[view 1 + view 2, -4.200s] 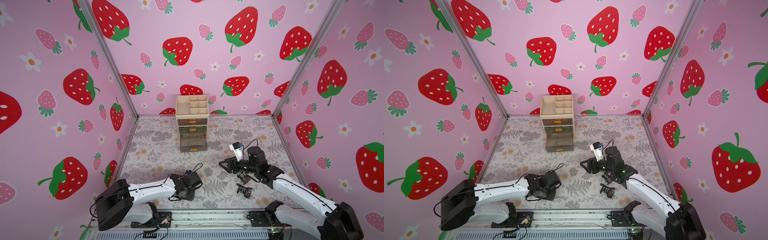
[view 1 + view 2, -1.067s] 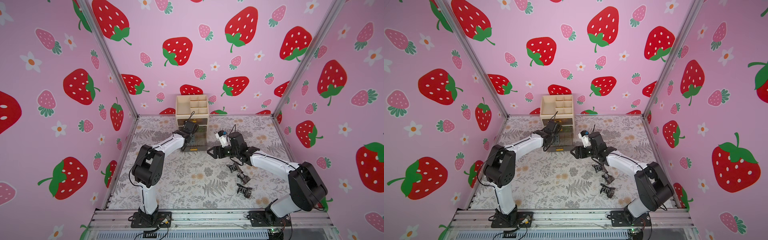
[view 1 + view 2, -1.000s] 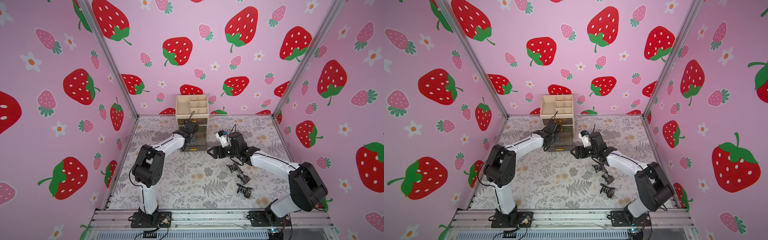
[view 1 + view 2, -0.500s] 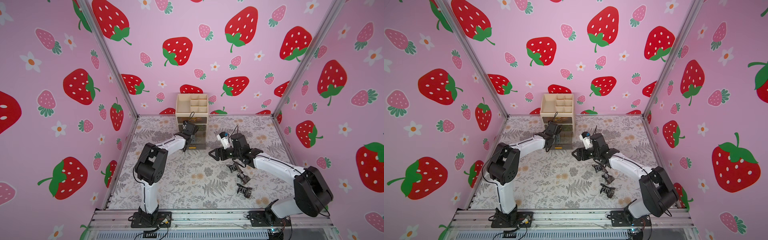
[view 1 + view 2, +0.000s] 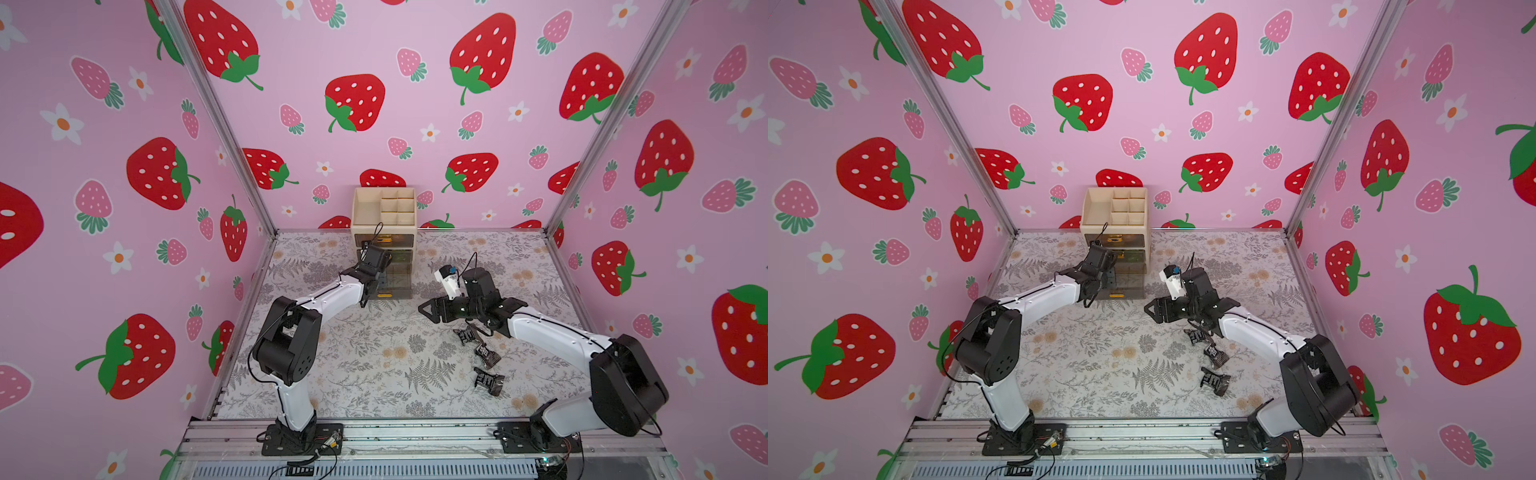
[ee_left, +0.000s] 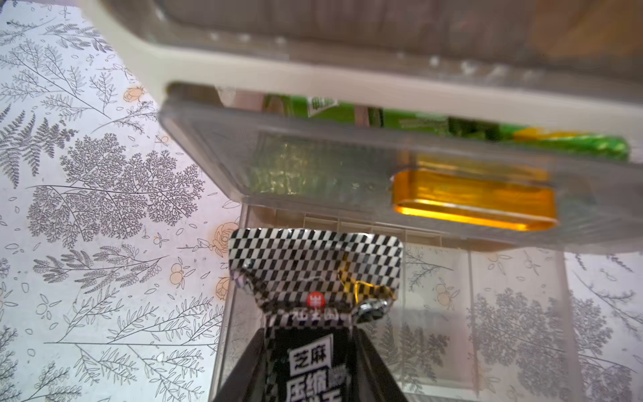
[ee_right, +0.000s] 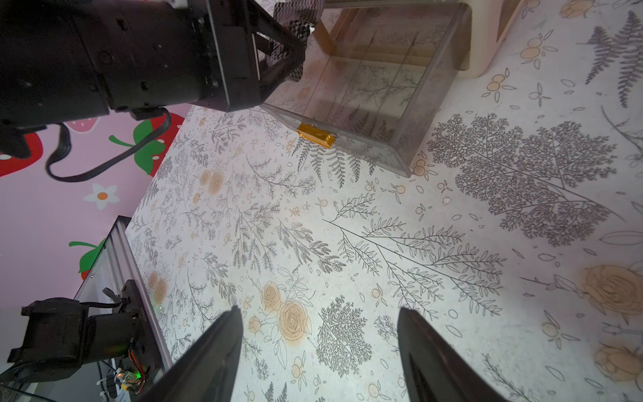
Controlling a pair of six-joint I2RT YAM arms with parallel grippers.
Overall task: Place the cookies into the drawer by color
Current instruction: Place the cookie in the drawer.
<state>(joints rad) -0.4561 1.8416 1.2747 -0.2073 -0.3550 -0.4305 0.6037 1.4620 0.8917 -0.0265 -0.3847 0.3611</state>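
My left claw (image 6: pixel 309 332) is pinched narrow on a black foil cookie packet (image 6: pixel 313 264) with a silver-checkered crimped end, gripping its dark labelled middle. The packet's long axis runs straight out along my reach, flared end leading toward the small beige plastic organizer (image 5: pixel 382 226) at the back wall.

What matters is what lies under that flared end: the smoky translucent bottom drawer (image 7: pixel 368 153) is pulled well out, and the packet hangs above its open box, close to the side wall nearest my left arm. I judge a straight release would drop it in, though it could catch on that wall. The drawer looks bare, since I can see the floral mat (image 5: pixel 374 374) through its floor.

Just above and ahead, the middle drawer (image 6: pixel 313 174) stands a little open, with shiny green packets (image 6: pixel 400 121) behind its gold handle (image 6: pixel 473 205); black must not go there.

My left arm is the one at the drawer. My right claw (image 7: pixel 318 309) hangs wide and empty over the mat, apart from the organizer. Three more black packets (image 5: pixel 486 355) lie in a loose row on the mat beside my right arm, so that arm is the nearer one for them.
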